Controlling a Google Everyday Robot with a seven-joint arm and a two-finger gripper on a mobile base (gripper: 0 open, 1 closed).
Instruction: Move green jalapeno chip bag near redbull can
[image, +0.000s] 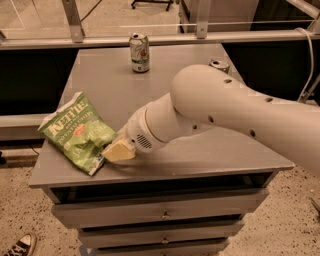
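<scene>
The green jalapeno chip bag (75, 131) sits at the front left of the grey table (200, 155), with its right edge raised off the surface. My gripper (118, 150), with cream fingers, is at that right edge and is closing on the bag. My white arm (220, 112) reaches in from the right across the table. Only the silver top of the redbull can (219, 64) shows, at the back right behind my arm.
A white-and-green can (139, 52) stands at the back middle of the table. Drawers (160, 215) sit under the tabletop. A metal rail (150, 39) runs behind the table. A shoe (17, 246) is on the floor at the front left.
</scene>
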